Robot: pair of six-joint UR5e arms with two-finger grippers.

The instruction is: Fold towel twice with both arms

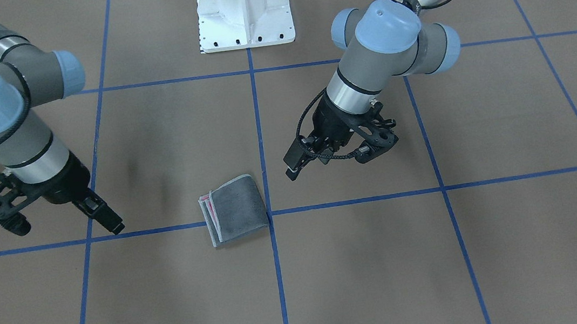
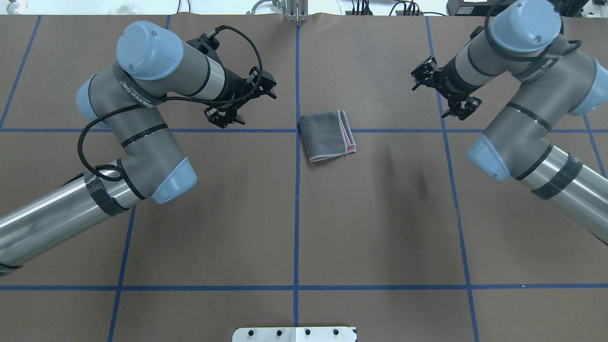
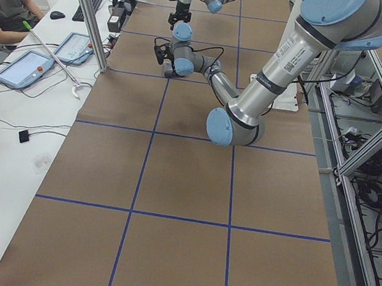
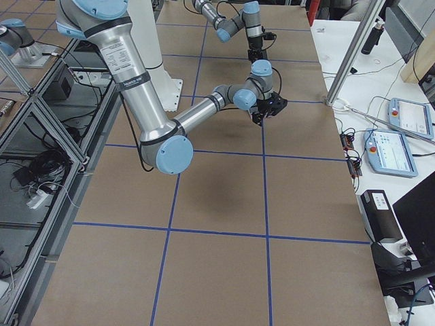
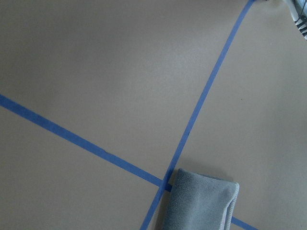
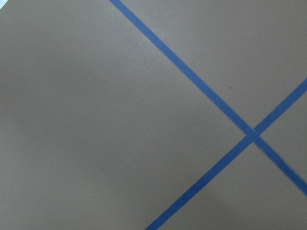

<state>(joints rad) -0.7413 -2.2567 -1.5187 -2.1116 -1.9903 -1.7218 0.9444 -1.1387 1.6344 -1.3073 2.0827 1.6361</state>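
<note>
- Where two strips of blue tape [image 2: 297, 199] cross at the middle of the brown table surface [image 2: 380, 228], the small grey terry towel with a light stitched border [image 2: 325, 135] lies flat, folded into a compact rectangle.
- Seen from overhead, its left edge touches the tape strip that runs near to far, and the cloth lies across the left-to-right strip.
- Grey faces up; thin pink layers peek out along its right edge.
- Left of the towel hangs the black two-finger left gripper [image 2: 248, 105], its fingers spread apart and holding nothing, clear of the cloth.
- Well to the right and slightly farther off is the black two-finger right gripper [image 2: 439, 95], also spread wide and empty.
- Both sit on silver-grey arms with light blue joint caps and looped black cables.
- From the left wrist camera, a folded corner of the towel shows at the tape crossing; the right wrist camera sees only brown surface and crossed tape.
- At the near edge stands the white pedestal base [image 1: 244, 15].
</note>
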